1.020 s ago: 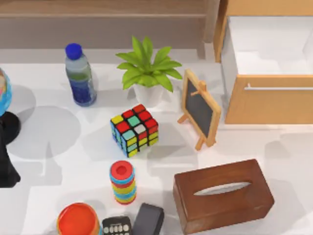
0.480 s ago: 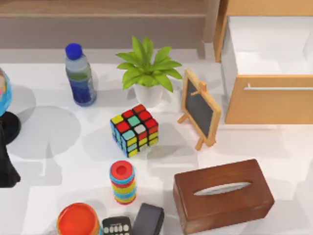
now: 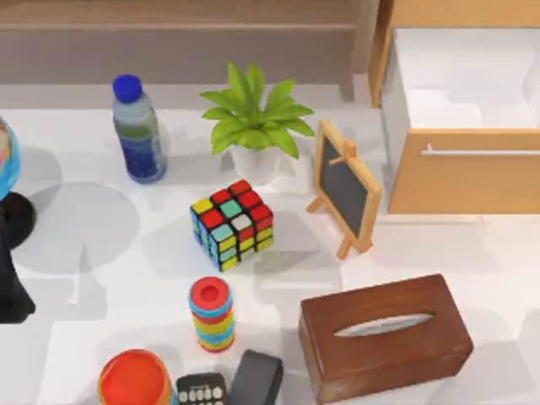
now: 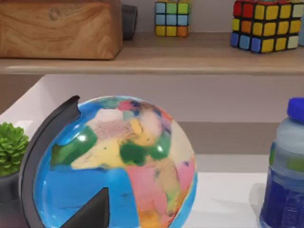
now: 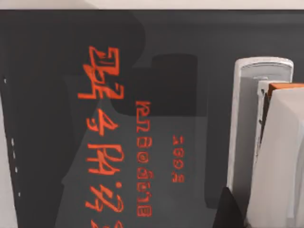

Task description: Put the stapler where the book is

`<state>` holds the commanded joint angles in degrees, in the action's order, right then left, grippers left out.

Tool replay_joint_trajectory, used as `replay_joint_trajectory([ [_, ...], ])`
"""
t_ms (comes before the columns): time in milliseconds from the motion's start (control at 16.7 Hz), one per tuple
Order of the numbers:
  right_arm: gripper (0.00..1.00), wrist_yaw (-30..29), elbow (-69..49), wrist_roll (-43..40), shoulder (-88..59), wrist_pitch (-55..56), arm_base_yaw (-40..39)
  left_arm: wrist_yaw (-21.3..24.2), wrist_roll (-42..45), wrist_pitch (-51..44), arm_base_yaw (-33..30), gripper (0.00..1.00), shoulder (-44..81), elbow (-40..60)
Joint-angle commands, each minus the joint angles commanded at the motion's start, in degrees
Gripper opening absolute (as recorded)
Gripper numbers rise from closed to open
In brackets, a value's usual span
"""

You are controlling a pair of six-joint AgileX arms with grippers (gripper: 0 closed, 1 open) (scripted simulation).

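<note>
Hovering close over a dark book cover (image 5: 118, 133) with red lettering and a white stapler (image 5: 259, 137) lying on it, the right arm seems at the reach-and-grasp step; its jaws' state I cannot tell; next, closing squarely around the stapler; left arm parked beside the globe (image 4: 114, 166).

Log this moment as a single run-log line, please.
right arm: over dark book, white stapler against its cover, contact unclear | left arm: parked at table's left, facing globe | placement: unconfirmed
</note>
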<state>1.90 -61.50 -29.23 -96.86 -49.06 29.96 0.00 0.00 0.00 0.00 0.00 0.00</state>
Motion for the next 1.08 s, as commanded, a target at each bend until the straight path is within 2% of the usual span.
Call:
replay_joint_trajectory([
  [420, 0.0, -0.01, 1.79, 0.04, -1.23, 3.0, 0.04, 0.0, 0.0, 0.0, 0.0, 1.0, 0.0, 0.0],
  [1080, 0.83, -0.01, 1.79, 0.04, -1.23, 3.0, 0.04, 0.0, 0.0, 0.0, 0.0, 1.0, 0.0, 0.0],
])
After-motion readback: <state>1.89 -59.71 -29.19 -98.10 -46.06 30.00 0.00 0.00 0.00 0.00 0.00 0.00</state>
